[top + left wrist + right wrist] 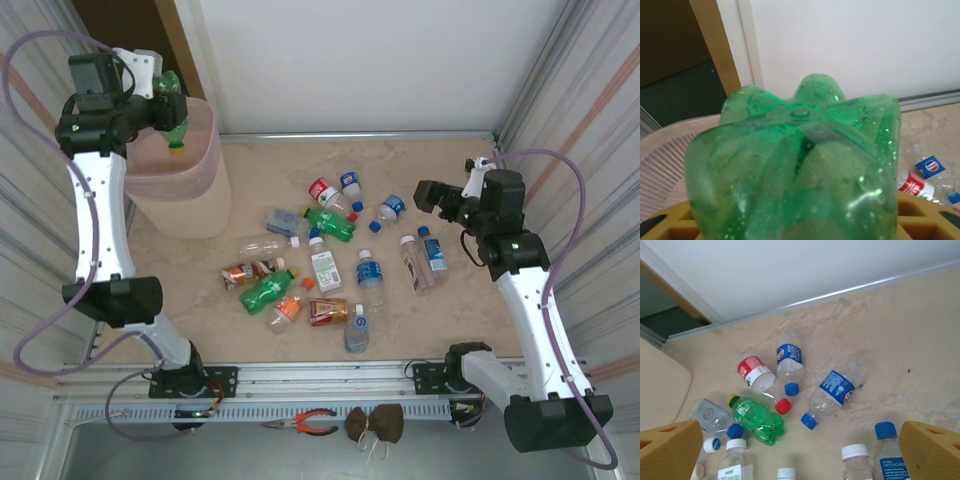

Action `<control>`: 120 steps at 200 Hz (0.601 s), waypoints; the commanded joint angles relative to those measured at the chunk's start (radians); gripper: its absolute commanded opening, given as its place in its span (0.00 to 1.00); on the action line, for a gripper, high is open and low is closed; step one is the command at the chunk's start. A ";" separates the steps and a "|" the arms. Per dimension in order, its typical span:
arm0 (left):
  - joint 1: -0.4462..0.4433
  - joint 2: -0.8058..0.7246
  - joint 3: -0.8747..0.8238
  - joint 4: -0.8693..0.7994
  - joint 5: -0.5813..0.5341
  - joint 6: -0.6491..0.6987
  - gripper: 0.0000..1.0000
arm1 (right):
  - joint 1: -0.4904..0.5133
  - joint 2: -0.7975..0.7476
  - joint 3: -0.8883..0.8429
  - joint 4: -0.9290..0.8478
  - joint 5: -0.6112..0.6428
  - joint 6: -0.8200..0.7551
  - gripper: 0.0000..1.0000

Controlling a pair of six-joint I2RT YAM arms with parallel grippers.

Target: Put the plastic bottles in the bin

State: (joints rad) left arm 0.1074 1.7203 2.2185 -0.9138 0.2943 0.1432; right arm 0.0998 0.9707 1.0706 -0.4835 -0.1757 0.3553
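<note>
Left pincer [160, 100] is up above the bin [195, 190], clamped on a green bottle [170, 118]. The bottle hangs neck-down, its yellow cap [177, 150] over the bin's open mouth and not yet inside. In the left wrist view the green bottle's lobed base [795, 165] faces the camera, with the yellow pads [670, 227] at its sides and the bin's pink-lined rim [670, 145] below and behind.

The bin stands at the far left of the counter [450, 160], against the left wall.

The other plastic bottles [371, 278] lie loose on the counter to the right of the bin, the nearest just beside its base and the rest spread further right. Most are on their sides.

Right pincer [437, 195] hovers well to the right of the bin, past the scatter, jaws wide apart and holding nothing. The right wrist view shows its yellow fingertips [670, 450] at the lower corners. Between them on the counter are a red-label bottle [760, 377], two blue-label bottles [790, 362] and a lying green one [757, 421], with the bin's side [660, 390] at the left edge.
</note>
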 commanded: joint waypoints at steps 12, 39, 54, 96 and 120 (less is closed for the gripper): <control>0.009 0.075 0.019 -0.042 -0.012 0.049 0.40 | 0.017 0.007 0.032 -0.012 0.021 -0.016 0.99; 0.010 0.116 -0.039 -0.040 -0.018 0.061 0.40 | 0.021 0.005 0.018 -0.010 0.028 -0.019 0.99; 0.009 0.137 -0.068 -0.050 -0.010 0.066 0.40 | 0.021 0.001 0.005 -0.005 0.031 -0.018 0.99; 0.010 0.187 -0.148 -0.074 -0.015 0.077 0.41 | 0.024 -0.004 -0.013 0.002 0.031 -0.015 0.99; 0.009 0.216 -0.199 -0.083 -0.013 0.083 0.42 | 0.025 -0.008 -0.027 0.011 0.030 -0.012 0.99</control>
State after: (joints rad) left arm 0.1104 1.9129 2.0605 -0.9665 0.2855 0.1986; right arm 0.1162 0.9775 1.0645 -0.4801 -0.1535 0.3553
